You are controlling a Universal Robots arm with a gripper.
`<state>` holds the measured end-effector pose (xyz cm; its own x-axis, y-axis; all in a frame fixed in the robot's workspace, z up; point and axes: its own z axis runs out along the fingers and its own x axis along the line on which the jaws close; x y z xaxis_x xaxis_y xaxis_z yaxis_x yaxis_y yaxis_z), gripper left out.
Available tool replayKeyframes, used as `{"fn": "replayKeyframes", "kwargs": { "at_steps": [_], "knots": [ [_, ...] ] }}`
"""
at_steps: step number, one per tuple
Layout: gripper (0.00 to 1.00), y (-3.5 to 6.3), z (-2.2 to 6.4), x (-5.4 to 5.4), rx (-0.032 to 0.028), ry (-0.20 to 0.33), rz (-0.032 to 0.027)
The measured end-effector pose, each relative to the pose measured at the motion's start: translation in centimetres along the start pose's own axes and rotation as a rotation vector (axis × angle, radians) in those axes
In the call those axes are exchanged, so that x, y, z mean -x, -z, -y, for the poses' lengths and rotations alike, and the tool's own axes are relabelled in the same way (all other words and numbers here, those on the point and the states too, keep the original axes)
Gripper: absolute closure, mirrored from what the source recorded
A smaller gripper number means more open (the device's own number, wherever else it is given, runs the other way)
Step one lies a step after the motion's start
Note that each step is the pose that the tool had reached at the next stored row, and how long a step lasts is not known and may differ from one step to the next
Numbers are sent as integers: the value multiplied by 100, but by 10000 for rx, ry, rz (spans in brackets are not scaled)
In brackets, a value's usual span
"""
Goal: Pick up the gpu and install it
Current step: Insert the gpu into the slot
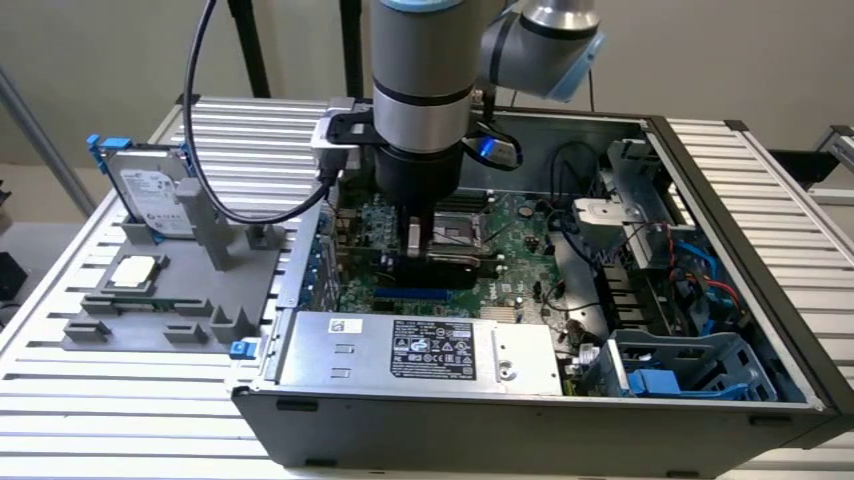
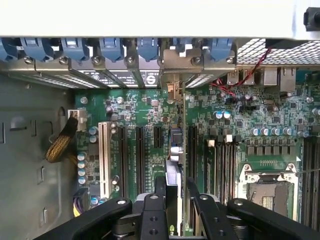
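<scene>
One gpu (image 2: 173,165), held edge-on by the gripper (image 2: 175,200), fingers pinched on its top edge, hanging just over the motherboard (image 2: 230,130) slots. Judged light, stiff, fragile; best gripped by the board edges, not components.

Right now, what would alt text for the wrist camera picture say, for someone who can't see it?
A black gripper holds a thin card edge-on, straight above a green computer circuit board inside an open case. The card's silver bracket lines up with a row of blue-clipped slot covers along the case wall, and an empty processor socket sits nearby.
</scene>
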<state>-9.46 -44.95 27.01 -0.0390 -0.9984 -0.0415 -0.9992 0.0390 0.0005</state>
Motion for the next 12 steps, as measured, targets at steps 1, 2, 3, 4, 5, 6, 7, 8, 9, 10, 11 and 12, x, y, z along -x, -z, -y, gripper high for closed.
{"fn": "replayKeyframes", "kwargs": {
  "at_steps": [1,2,3,4,5,6,7,8,9,10,11,12],
  "knots": [
    [100,-5,-2,0,0,0,0],
    [100,-10,-3,-1,0,0,0],
    [100,-16,-6,-1,0,0,0],
    [100,-22,-8,-1,0,0,-1],
    [100,-30,-10,-2,0,0,0],
    [100,-36,-12,-2,0,0,-1],
    [100,-43,-14,-2,0,0,0],
    [100,-49,-15,-3,0,0,1],
    [100,-55,-17,-3,0,0,-1],
    [100,-61,-19,-3,0,0,0],
    [100,-66,-21,-4,1,0,-1],
    [100,-72,-24,-4,1,-1,-1]
  ]
}}
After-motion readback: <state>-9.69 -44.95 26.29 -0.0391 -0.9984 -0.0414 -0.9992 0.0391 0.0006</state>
